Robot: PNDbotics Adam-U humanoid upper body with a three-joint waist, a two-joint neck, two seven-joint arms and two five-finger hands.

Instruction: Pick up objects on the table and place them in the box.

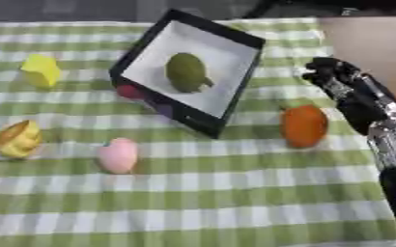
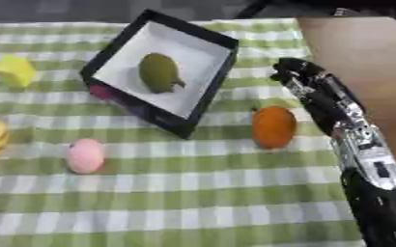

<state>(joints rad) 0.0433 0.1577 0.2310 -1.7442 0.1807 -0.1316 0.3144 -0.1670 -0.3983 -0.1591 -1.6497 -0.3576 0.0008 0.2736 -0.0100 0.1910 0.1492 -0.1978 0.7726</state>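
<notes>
Box [image 1: 235, 36] with green fruit [image 1: 187, 72] on green-checked tablecloth [image 1: 218, 202]; right hand [image 1: 332, 72] empty, fingers curled.

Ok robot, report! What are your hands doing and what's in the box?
Right hand curled, empty, beside box. Left hand out of view. Green fruit in box. Orange fruit nearest, nothing blocking.

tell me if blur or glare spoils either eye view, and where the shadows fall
Left eye view: soft all over, no glare, the green oval fruit in the black-rimmed white box shows only a faint shadow. Right eye view: equally soft, the orange round fruit and the black right hand have fuzzy edges.
</notes>
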